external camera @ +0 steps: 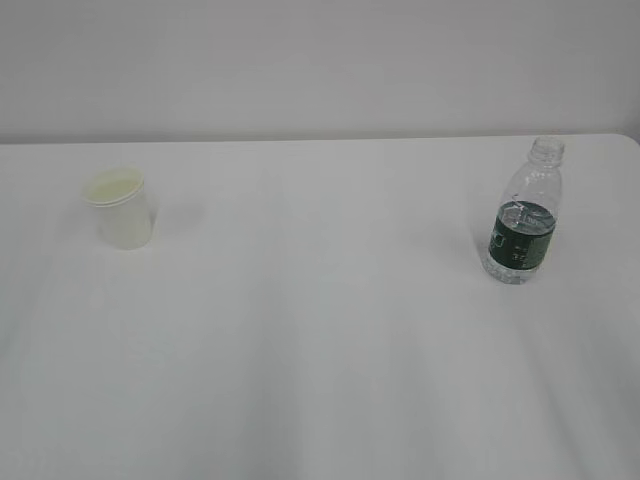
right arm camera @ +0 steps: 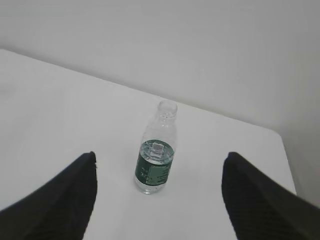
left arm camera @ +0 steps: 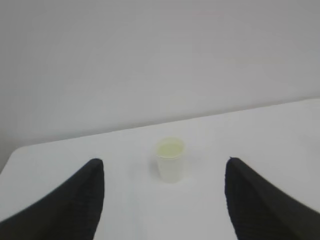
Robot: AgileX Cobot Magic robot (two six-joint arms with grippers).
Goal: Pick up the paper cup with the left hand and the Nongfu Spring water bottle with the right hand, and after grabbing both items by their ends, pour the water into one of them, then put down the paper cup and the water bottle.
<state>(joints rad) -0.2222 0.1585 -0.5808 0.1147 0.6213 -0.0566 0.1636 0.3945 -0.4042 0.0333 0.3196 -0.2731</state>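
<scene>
A plain white table (external camera: 320, 380) fills most of the exterior view, running back to a bare pale grey wall (external camera: 320, 60) across the top of the frame; the table's rounded far corner shows at the upper right edge. The paper cup (external camera: 120, 208) stands upright at the left of that view, its cream-yellow inside facing up, and the Nongfu Spring water bottle (external camera: 524, 215) stands upright at the right, capless, with its dark green label band round the middle; the two are well apart. Neither arm appears in the exterior view. In the left wrist view the left hand (left arm camera: 162, 200) shows only as two black fingers (left arm camera: 75, 205) rising from the lower corners, spread wide and holding nothing; the cup (left arm camera: 170, 160) sits on the table beyond them, centred in the gap and clear of both tips. In the right wrist view the right hand (right arm camera: 160, 200) looks the same, its black fingers (right arm camera: 260, 200) spread wide and touching nothing, with the bottle (right arm camera: 156, 150) upright in the middle of the frame between and beyond them. Both wrist cameras look slightly downward across the table toward the wall.
</scene>
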